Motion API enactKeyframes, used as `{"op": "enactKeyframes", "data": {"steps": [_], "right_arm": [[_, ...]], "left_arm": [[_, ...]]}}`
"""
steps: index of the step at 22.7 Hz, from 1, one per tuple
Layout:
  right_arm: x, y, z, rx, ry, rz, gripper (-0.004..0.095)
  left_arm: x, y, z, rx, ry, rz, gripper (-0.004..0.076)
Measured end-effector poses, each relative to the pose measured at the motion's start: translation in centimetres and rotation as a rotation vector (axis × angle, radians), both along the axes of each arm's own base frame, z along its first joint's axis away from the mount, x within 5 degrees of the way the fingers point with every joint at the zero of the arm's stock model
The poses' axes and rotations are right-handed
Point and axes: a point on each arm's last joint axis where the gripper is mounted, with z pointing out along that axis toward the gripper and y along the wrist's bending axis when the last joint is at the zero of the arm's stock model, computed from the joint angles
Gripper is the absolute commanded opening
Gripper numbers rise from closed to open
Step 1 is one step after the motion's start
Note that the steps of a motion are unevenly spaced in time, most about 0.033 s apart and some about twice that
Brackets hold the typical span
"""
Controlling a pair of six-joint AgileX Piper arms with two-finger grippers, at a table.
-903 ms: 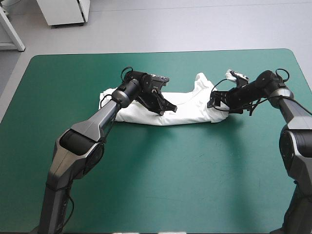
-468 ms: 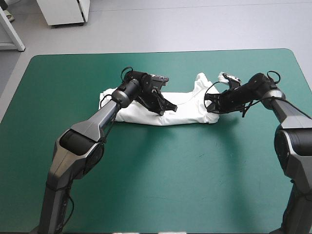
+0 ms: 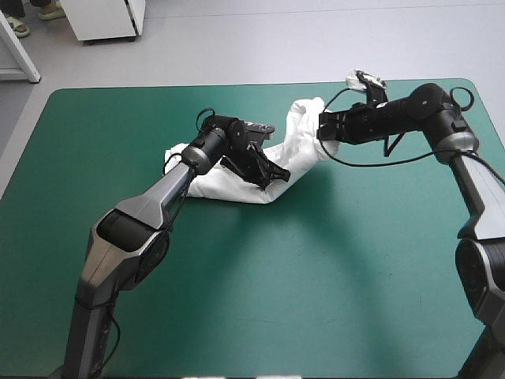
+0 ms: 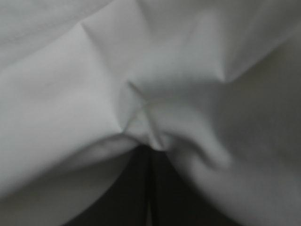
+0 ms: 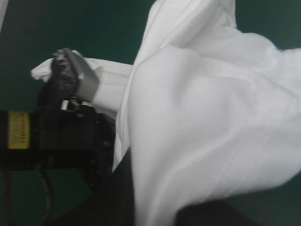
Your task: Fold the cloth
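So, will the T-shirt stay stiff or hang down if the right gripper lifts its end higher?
Probably floppy: the T-shirt drapes in soft folds between the right gripper and the left gripper. Likely light, since a pinch at one edge carries the raised end. It may bunch: creases gather at the left gripper's tips in the left wrist view.

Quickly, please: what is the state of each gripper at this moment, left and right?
Left gripper: closed on the T-shirt, pinching a fold.
Right gripper: closed on the T-shirt, holding one end raised.
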Motion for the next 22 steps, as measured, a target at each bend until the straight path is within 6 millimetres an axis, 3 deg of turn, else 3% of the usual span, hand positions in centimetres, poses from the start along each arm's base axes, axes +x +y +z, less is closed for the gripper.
{"op": "enactKeyframes", "data": {"steps": [6, 13, 15, 17, 19, 22], "right_arm": [[-0.9, 3.8, 3.0, 0.019, -0.061, 0.094, -0.0017], [-1.2, 4.5, 3.3, 0.002, -0.063, 0.100, -0.0017], [-1.2, 4.5, 3.4, 0.005, -0.067, 0.100, -0.0017], [-1.2, 4.5, 3.4, 0.005, -0.064, 0.102, -0.0017], [-1.3, 4.5, 3.4, 0.004, -0.058, 0.108, -0.0017], [-1.4, 5.2, 3.5, 0.006, -0.068, 0.120, -0.0017]], "left_arm": [[-0.8, -1.2, 0.0, -0.015, 0.009, -0.026, -0.0009], [-1.1, -1.1, 0.7, -0.005, 0.045, -0.075, -0.0009], [-0.8, -0.3, 2.3, -0.012, 0.025, -0.068, -0.0009], [-1.0, 1.1, 5.6, 0.006, -0.065, -0.058, -0.0009], [-2.3, 3.8, 11.5, 0.050, -0.223, -0.032, -0.0009], [-4.7, 7.4, 15.3, 0.056, -0.279, 0.011, -0.0009]]}}
